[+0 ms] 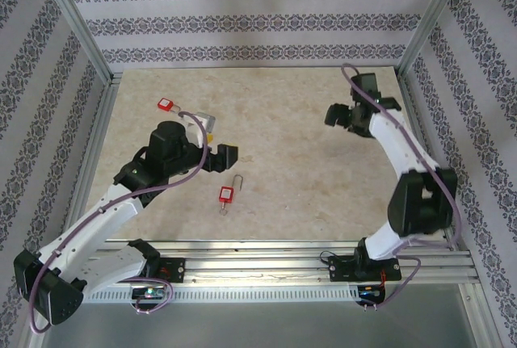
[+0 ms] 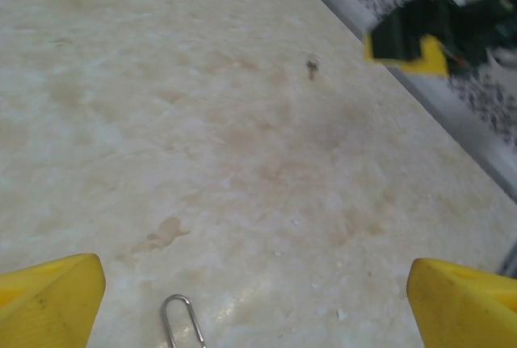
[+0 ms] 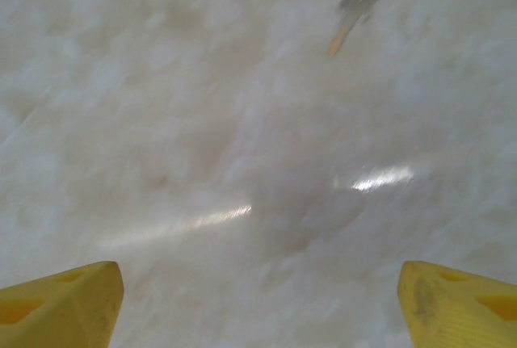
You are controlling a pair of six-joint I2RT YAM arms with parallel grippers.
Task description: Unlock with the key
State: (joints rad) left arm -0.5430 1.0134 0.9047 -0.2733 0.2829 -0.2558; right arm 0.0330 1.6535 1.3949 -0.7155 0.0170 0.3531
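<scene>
Padlock [image 1: 227, 195] just beside left hand [image 1: 221, 142]

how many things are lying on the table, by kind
red padlocks with metal shackles: 2
small metal key: 1
total: 3

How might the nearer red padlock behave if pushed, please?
The padlock lies flat on the smooth table, so it would probably slide, not roll. Its thin shackle may well swing or snag.
</scene>
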